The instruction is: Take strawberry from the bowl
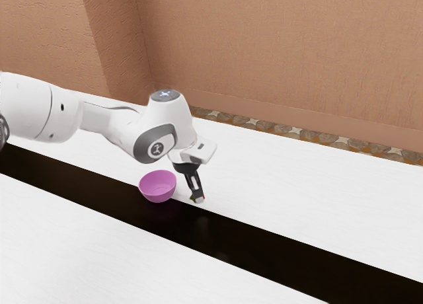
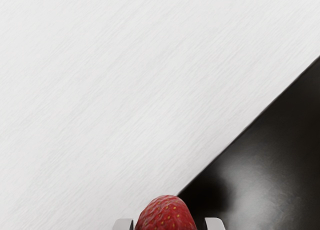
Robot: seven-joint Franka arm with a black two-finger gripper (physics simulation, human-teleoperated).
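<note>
My gripper [image 1: 197, 198] is low over the table, just beyond the bowl toward the exterior view's right, pointing down. The pink-purple bowl [image 1: 157, 187] stands upright, apart from the fingers. Small bits of red and green at the fingertips belong to the strawberry [image 1: 203, 198]. In the wrist view the red, seeded strawberry [image 2: 166, 215] sits between both fingertips of the gripper [image 2: 169, 225], which is shut on it. Whether the fruit touches the table cannot be told.
A glossy black strip [image 1: 264, 241] runs lengthwise through the white tabletop [image 1: 317, 185], passing beside the bowl and beneath the hand. A brown wall [image 1: 277, 53] rises behind the table.
</note>
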